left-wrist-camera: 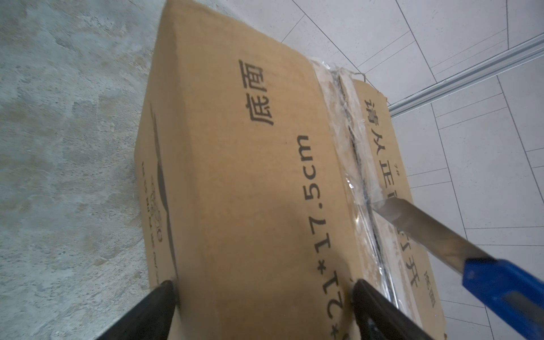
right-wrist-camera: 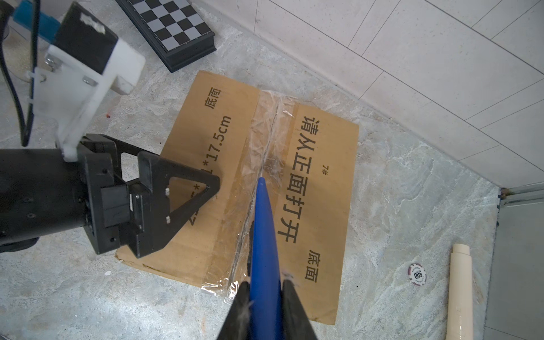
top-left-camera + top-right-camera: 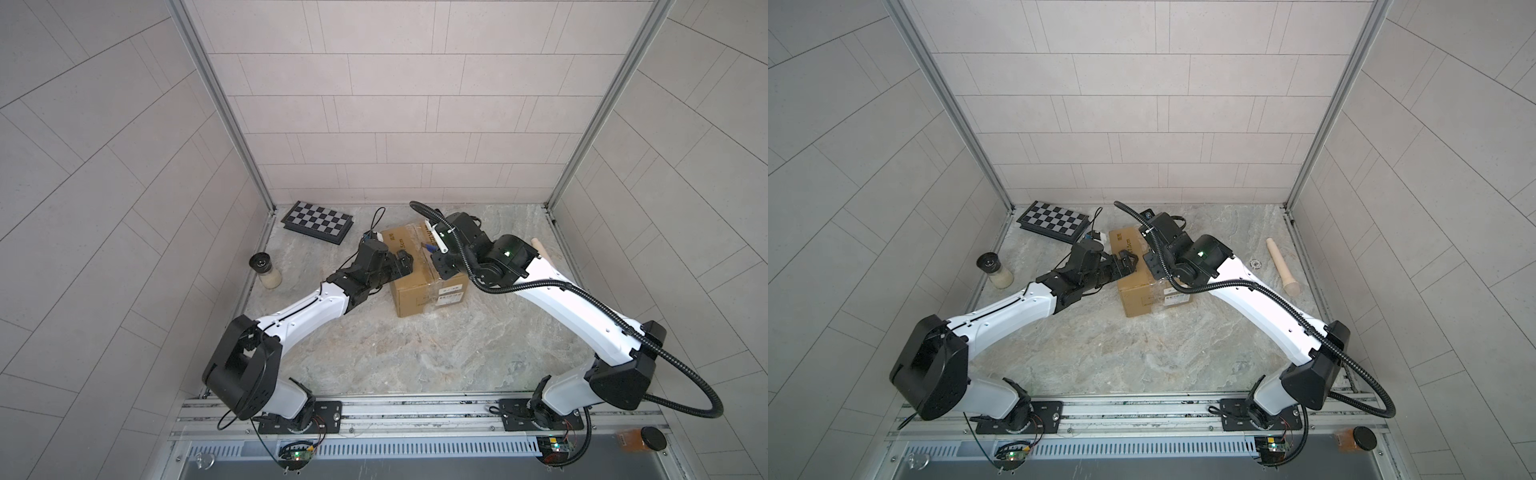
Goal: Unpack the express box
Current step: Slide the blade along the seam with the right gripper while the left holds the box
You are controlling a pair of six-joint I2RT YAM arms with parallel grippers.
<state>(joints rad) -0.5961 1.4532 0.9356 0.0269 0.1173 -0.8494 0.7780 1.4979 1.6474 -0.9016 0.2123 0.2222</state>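
The left end effector [image 1: 262, 287] stands released and wide, its fingers [image 1: 164, 294] straddling the left flap of the box [image 3: 415, 293], which sits mid-surface [image 3: 415, 365] toward the back. Whether they press down or only hover is hard to tell; they should press, so the box cannot slide. In the taped seam [image 2: 265, 141] the blade [image 1: 426, 226] should run shallow and straight, sparing the contents. The right end effector [image 2: 265, 285], clenched on the blue knife [image 2: 263, 235], should draw steadily, clear of the left fingers.
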